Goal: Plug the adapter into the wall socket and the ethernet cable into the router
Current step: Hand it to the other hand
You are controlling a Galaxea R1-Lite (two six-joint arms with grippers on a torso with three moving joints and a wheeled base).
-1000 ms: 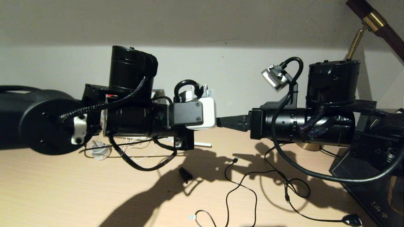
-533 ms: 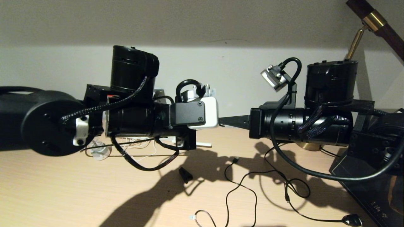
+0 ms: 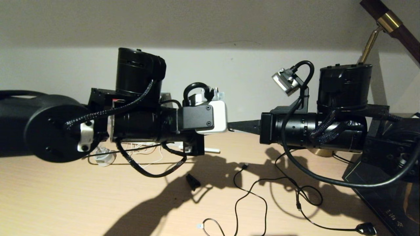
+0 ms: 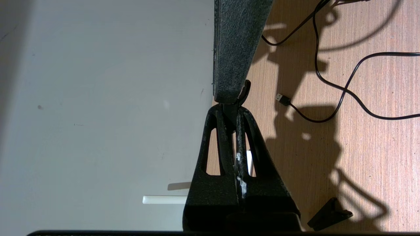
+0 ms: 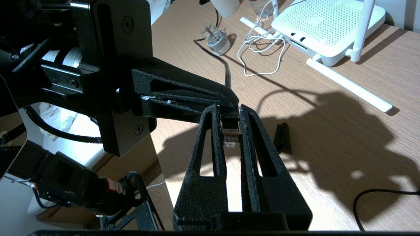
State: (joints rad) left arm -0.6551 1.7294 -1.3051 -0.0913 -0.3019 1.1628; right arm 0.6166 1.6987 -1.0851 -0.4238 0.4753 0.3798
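Closest in the right wrist view, the right tool (image 5: pixel 229 113) has its jaws drawn in tight on the clear connector of the ethernet cable (image 5: pixel 231 136), pins facing the camera. Just beyond, entering from the left of the frame, the left tool (image 5: pixel 229 98) is closed to a sliver and appears to pinch the black boot right behind that connector, so both tools hold the same short piece in mid-air above the counter (image 3: pixel 65 203).

Farther back, a small black clip (image 5: pixel 283 137) lies in shadow just right of centre frame. At upper right sits the router (image 5: pixel 315 26), its dark ports turned this way and a tangle of white cord (image 5: pixel 262 49) beside them. I cannot make out the adapter or the wall socket.

The risk, as I judge it, lies in the handover. If one tool pulls away while the other is clamped, the connector may twist or its latch may snap. If both let go, it drops. A connector skewed in the grip would later jam at the port.
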